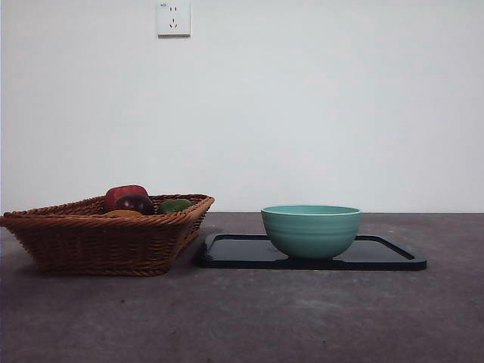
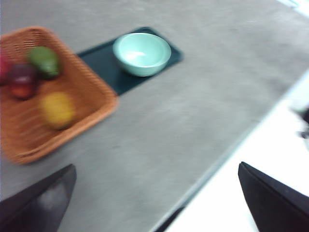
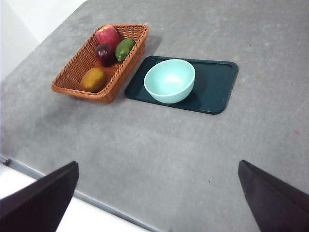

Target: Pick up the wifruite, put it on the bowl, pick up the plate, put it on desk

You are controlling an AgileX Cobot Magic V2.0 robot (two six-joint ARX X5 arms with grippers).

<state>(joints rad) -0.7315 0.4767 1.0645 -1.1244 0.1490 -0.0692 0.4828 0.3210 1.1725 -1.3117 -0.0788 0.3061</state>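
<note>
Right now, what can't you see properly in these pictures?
- Front view: the wifruite is mostly hidden behind the basket's wall.
- Front view: the bowl's inside cannot be seen; the camera is too low.
- Left wrist view: the whole picture is blurred, and the red fruit is cut off by the edge.
- Front view: neither gripper shows.

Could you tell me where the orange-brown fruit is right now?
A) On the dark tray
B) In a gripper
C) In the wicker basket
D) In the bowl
C: the wifruite lies in the basket near the other fruits, while the bowl on the tray holds nothing and both grippers hang open well away from it.
</note>
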